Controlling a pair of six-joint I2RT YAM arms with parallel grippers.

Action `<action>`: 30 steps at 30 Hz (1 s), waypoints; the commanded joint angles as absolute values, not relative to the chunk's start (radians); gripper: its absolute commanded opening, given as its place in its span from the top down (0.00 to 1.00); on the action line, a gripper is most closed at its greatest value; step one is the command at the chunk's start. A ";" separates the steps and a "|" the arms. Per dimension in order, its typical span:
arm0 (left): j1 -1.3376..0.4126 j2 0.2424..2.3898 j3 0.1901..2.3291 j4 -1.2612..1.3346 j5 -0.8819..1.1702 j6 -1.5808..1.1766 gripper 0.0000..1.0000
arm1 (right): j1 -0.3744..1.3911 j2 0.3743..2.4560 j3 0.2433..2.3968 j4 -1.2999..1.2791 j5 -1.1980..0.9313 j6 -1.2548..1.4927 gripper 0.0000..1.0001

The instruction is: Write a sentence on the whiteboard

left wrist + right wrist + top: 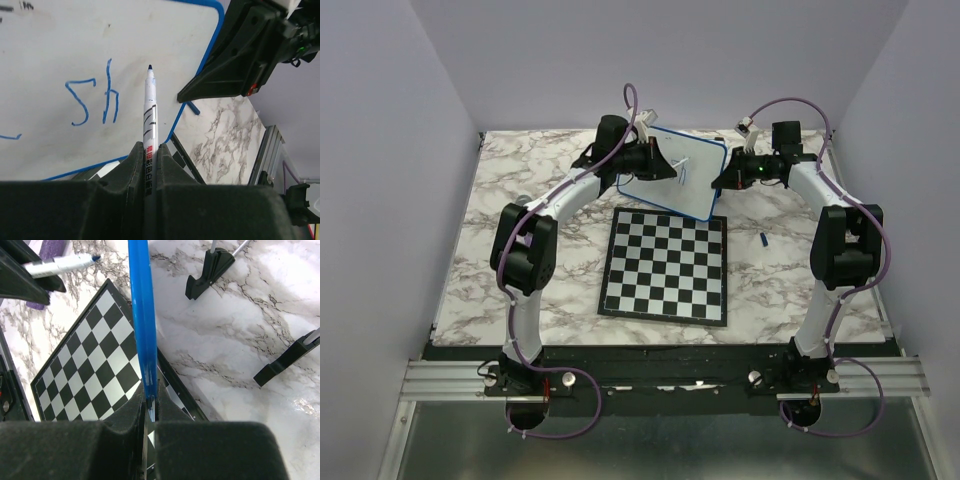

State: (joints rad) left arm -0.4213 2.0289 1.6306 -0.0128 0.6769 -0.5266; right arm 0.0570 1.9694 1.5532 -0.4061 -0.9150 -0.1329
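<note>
Two robot arms meet over a marble-patterned table (500, 180) inside a booth of plain pale walls. A whiteboard (682, 178) is raised and tilted between them at the far middle of the surface, and in the overhead view its lower edge overlaps the far edge of a black-and-white chessboard (665, 265). The right gripper (150, 401) is clamped narrowly on the board's blue rim, seen edge-on from its wrist camera. In that view the chessboard lies flat below to the left and veined white marble spreads to the right, where two black feet (209, 271) show on thin pale rods. The left gripper (150, 150) is closed tight on a white marker (149, 107), whose dark tip points at the board's face just right of the writing; whether the tip touches cannot be told. Of the sentence (92, 100), the blue letters "Sh" show, plus a short blue stroke at the left edge of that view. A small blue object (761, 239) lies on the marble right of the chessboard, apart from it. A ribbed aluminium rail (660, 375) carrying both arm bases runs along the table's near edge, with grey metal sheet below it
</note>
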 commanded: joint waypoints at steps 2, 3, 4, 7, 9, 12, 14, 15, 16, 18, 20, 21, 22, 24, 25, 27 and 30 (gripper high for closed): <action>-0.428 2.074 1.706 -0.021 0.669 -0.545 1.00 | 0.066 1.962 1.580 -0.416 -0.954 -0.153 1.00; -0.428 2.083 1.712 -0.026 0.667 -0.543 1.00 | 0.064 1.963 1.580 -0.416 -0.956 -0.153 1.00; -0.428 2.089 1.715 -0.038 0.666 -0.542 1.00 | 0.064 1.965 1.580 -0.416 -0.954 -0.153 1.00; -0.428 2.105 1.724 -0.052 0.664 -0.537 1.00 | 0.064 1.965 1.580 -0.416 -0.954 -0.153 1.00; -0.428 2.111 1.723 -0.055 0.663 -0.534 1.00 | 0.064 1.965 1.580 -0.416 -0.954 -0.153 1.00; -0.428 2.115 1.718 -0.055 0.667 -0.534 1.00 | 0.066 1.964 1.582 -0.416 -0.954 -0.152 1.00; -0.428 2.118 1.720 -0.061 0.667 -0.531 1.00 | 0.064 1.965 1.582 -0.416 -0.954 -0.152 1.00; -0.428 2.121 1.723 -0.066 0.666 -0.529 1.00 | 0.064 1.962 1.580 -0.416 -0.956 -0.152 1.00; -0.428 2.125 1.723 -0.074 0.666 -0.525 1.00 | 0.064 1.962 1.582 -0.416 -0.954 -0.152 1.00; -0.428 2.128 1.724 -0.080 0.667 -0.523 1.00 | 0.064 1.962 1.580 -0.416 -0.954 -0.152 1.00; -0.428 2.125 1.717 -0.071 0.673 -0.523 1.00 | 0.064 1.962 1.580 -0.416 -0.954 -0.152 1.00; -0.428 2.120 1.715 -0.066 0.676 -0.526 1.00 | 0.066 1.962 1.582 -0.414 -0.954 -0.152 1.00; -0.428 2.115 1.712 -0.052 0.680 -0.529 1.00 | 0.064 1.962 1.580 -0.416 -0.954 -0.152 1.00; -0.428 2.096 1.697 -0.037 0.687 -0.535 1.00 | 0.064 1.962 1.580 -0.416 -0.954 -0.152 1.00; -0.428 2.088 1.689 -0.017 0.690 -0.540 1.00 | 0.064 1.962 1.580 -0.416 -0.954 -0.152 1.00; -0.426 2.069 1.672 -0.005 0.696 -0.549 1.00 | 0.064 1.960 1.582 -0.416 -0.954 -0.153 1.00; -0.425 2.045 1.646 0.034 0.703 -0.561 1.00 | 0.064 1.962 1.580 -0.416 -0.954 -0.153 1.00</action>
State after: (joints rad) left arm -0.4213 2.1033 1.6844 -0.0235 0.6823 -0.5388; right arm 0.0570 1.9694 1.5532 -0.4065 -0.9146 -0.1326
